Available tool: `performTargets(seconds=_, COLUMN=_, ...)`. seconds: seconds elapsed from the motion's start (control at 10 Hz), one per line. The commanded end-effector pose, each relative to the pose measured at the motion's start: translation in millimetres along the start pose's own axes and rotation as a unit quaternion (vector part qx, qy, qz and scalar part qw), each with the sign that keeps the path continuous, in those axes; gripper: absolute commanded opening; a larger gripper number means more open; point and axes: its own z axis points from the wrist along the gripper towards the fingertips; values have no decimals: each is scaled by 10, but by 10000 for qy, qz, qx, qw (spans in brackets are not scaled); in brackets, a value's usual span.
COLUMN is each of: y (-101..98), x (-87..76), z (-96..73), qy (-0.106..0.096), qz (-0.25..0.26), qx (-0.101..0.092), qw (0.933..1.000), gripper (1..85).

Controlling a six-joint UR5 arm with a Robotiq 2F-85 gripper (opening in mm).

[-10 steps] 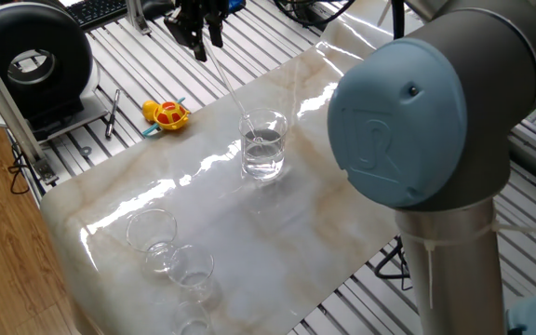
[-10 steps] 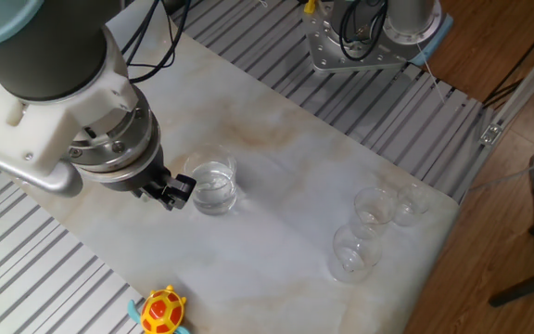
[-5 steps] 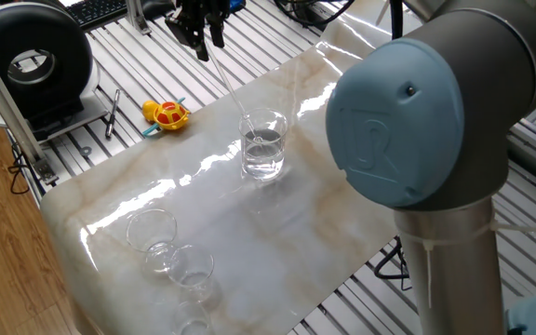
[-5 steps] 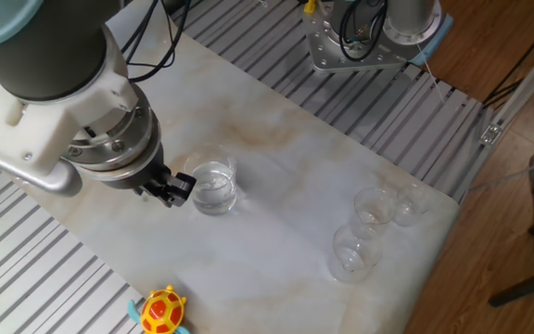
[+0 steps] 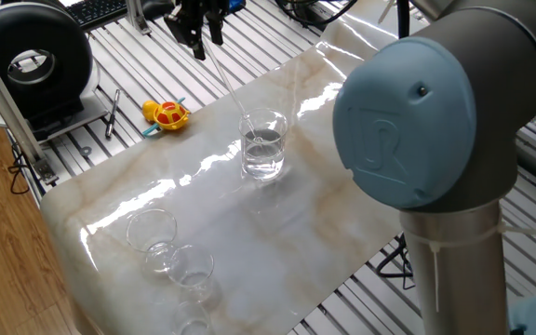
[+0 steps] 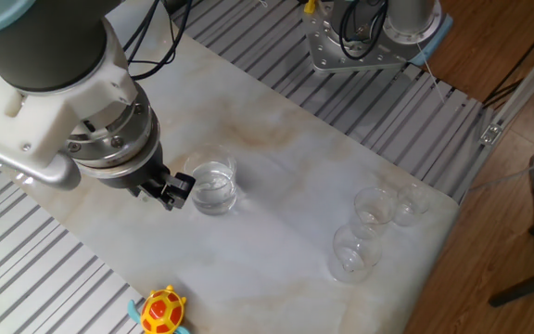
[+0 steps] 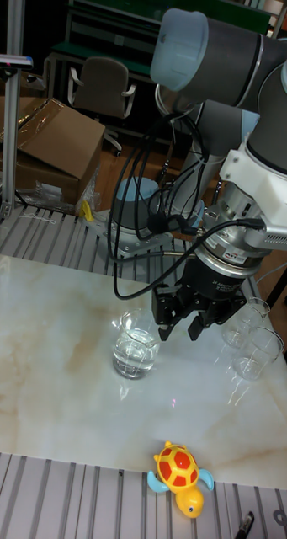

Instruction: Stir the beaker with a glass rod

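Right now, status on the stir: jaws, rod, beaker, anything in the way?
Gripper partly open, above and to one side of beaker. Rod slants down, lower end inside beaker. Cups and toy stand well apart.

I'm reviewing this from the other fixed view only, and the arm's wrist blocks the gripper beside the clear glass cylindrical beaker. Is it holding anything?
Observer: No. In one fixed view, a thin transparent glass rod slants from near the gripper down into the clear glass beaker.
Operator: Does its tip reach the liquid?
Observer: The lower end sits inside the rim, on the gripper's side. I cannot tell how deep it goes.
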Motion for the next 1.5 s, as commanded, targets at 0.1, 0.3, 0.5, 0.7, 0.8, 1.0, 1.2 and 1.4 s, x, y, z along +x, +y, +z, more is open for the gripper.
performTargets(seconds=0.1, y=-27, x=-31, z=-11, qy=-71, qz=12, qx=43, qw=10000, gripper=477)
performTargets(seconds=0.3, y=16, x=-58, z=-22, qy=29, qz=83, qx=32, qw=10000, gripper=477)
performTargets(seconds=0.5, y=42, x=-65, z=-12, qy=62, qz=97, qx=8, qw=9999, gripper=463)
performTargets(seconds=0.7, y=54, x=-68, z=25, qy=82, qz=112, qx=-5, qw=9999, gripper=450)
performTargets(seconds=0.8, y=44, x=-61, z=24, qy=86, qz=114, qx=10, qw=9999, gripper=447)
performTargets(seconds=1.0, y=53, x=-73, z=36, qy=77, qz=121, qx=4, qw=9999, gripper=447)
performTargets(seconds=1.2, y=74, x=-76, z=62, qy=97, qz=151, qx=-9, qw=9998, gripper=437)
performTargets(seconds=1.4, y=104, x=-51, z=74, qy=145, qz=226, qx=-35, qw=9996, gripper=417)
